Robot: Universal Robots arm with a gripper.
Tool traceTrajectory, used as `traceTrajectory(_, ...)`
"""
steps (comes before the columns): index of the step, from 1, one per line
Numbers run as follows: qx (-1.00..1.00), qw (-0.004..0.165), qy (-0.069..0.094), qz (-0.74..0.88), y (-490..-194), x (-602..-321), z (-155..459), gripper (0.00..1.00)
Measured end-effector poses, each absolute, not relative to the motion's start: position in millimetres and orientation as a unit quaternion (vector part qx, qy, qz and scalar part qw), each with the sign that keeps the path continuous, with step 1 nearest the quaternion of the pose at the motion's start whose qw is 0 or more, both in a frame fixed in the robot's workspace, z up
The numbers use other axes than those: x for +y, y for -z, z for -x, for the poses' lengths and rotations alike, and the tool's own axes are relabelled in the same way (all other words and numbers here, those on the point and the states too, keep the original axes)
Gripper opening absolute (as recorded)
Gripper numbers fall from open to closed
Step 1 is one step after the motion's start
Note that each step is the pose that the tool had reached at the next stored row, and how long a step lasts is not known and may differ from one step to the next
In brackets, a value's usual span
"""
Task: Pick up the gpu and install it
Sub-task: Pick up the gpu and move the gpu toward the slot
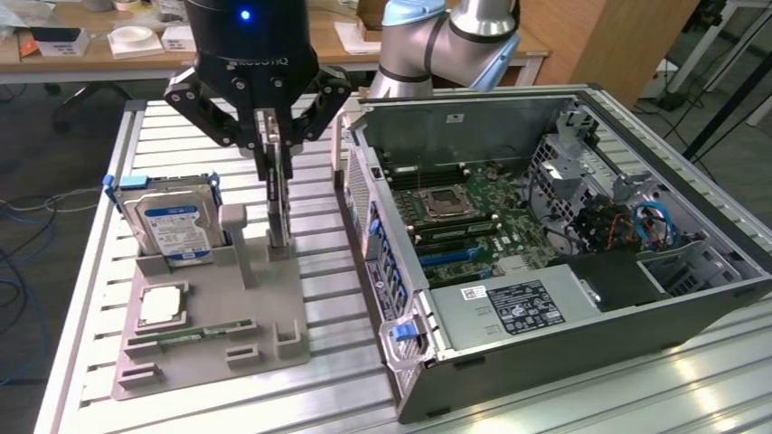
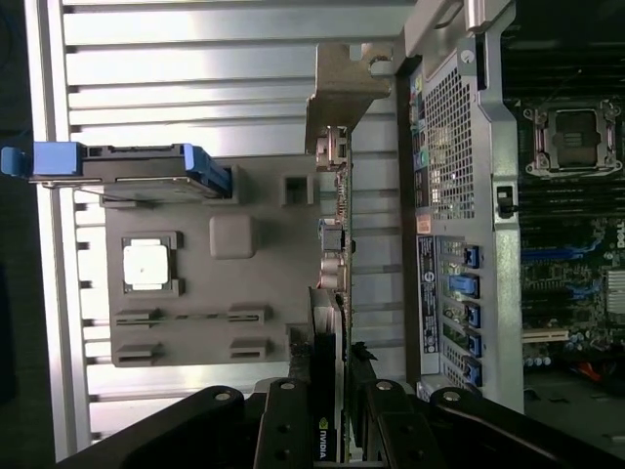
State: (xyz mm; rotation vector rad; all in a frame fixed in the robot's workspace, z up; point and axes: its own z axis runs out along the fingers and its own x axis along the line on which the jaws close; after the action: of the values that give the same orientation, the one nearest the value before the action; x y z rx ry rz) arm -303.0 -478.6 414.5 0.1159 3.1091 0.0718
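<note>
claw (image 1: 275, 136) clamped on gpu (image 1: 278, 208) top edge | gpu upright, long axis vertical, straight below claw | lower end at holder (image 1: 271, 289) slot | open case (image 1: 374, 244) toward exterior view's right

Frame centre: gpu (image 1: 278, 194) pinched in gripper (image 1: 277, 143), upright on grey fixture (image 1: 205, 348), narrow lanes either side. Left: grey post (image 1: 231, 237), then upright hard drive (image 1: 175, 226). Right: case wall (image 1: 357, 194) just beside. Case top open over motherboard (image 1: 483, 217); power supply (image 1: 519, 303) fills lower right.
</note>
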Motion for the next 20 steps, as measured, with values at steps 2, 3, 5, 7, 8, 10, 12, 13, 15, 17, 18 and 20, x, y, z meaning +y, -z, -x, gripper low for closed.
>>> traceTrajectory(2, 0.999, 0.015, -0.023, -0.037, -414.6, -478.6, 302.9, 0.26)
traceTrajectory(3, 0.999, 0.015, -0.023, -0.037, -414.6, -478.6, 302.9, 0.26)
traceTrajectory(5, 0.999, 0.015, -0.023, -0.037, -414.6, -478.5, 302.8, 0.26)
traceTrajectory(7, 0.999, 0.015, -0.023, -0.037, -414.5, -478.5, 302.4, 0.26)
traceTrajectory(8, 0.999, 0.015, -0.023, -0.037, -414.5, -478.6, 301.8, 0.26)
traceTrajectory(10, 0.999, 0.015, -0.023, -0.037, -414.6, -478.6, 300.6, 0.26)
traceTrajectory(12, 0.999, 0.015, -0.023, -0.037, -414.6, -478.5, 299.3, 0.26)
traceTrajectory(13, 0.999, 0.015, -0.023, -0.037, -414.6, -478.5, 298.6, 0.26)
traceTrajectory(15, 0.999, 0.015, -0.023, -0.037, -414.5, -478.6, 297.2, 0.26)
traceTrajectory(17, 0.999, 0.015, -0.023, -0.037, -414.6, -478.6, 295.9, 0.26)
traceTrajectory(18, 0.999, 0.015, -0.023, -0.037, -414.5, -478.6, 295.3, 0.26)
traceTrajectory(20, 0.999, 0.015, -0.023, -0.037, -414.5, -478.6, 294.1, 0.26)
